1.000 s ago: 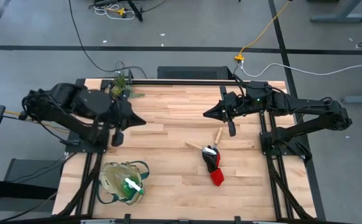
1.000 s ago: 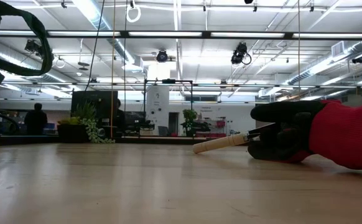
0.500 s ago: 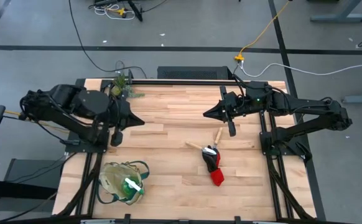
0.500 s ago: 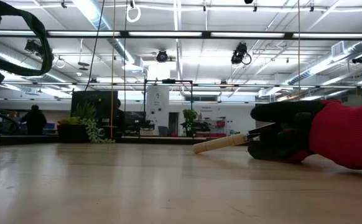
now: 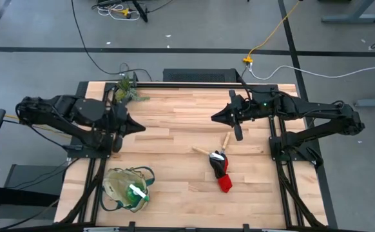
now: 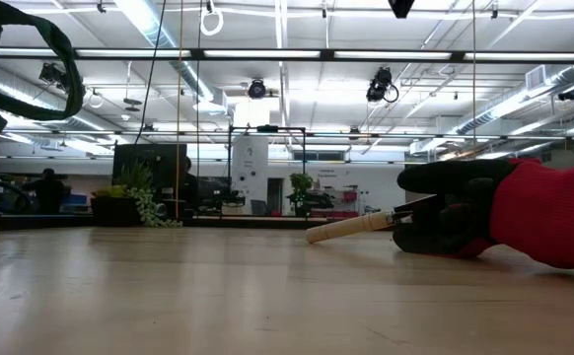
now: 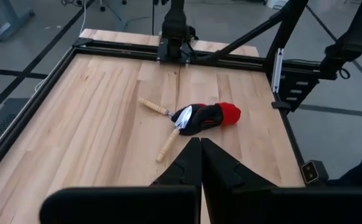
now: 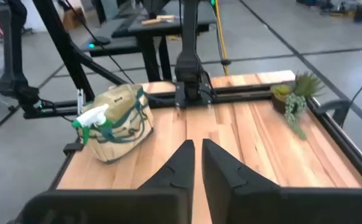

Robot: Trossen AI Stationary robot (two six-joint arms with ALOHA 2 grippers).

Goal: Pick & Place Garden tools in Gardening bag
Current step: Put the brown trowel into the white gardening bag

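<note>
The black-and-red glove bundle (image 5: 221,170) lies on the table right of centre, with two slim wooden-handled tools (image 5: 225,139) that lie on top of its black end. The wooden handles (image 7: 167,143) also show in the left wrist view. The beige gardening bag (image 5: 126,189) stands at the near left, with a green-and-white item (image 8: 91,115) sticking out of its top. My left gripper (image 5: 141,127) hovers shut above the table's left side, pointing at the gloves (image 7: 206,117). My right gripper (image 8: 198,144) hovers above the table's right side, its fingers a narrow gap apart and holding nothing.
A small green potted plant (image 5: 126,87) stands at the far left corner. Bare wood lies between the two grippers and between the bag and the gloves. In the low view the glove bundle (image 6: 524,212) fills the right, and the bag's handle (image 6: 55,59) shows at the left edge.
My left gripper has drawn back toward the table's left edge, staying shut. The right arm, the tools, the gloves and the bag have kept their places.
</note>
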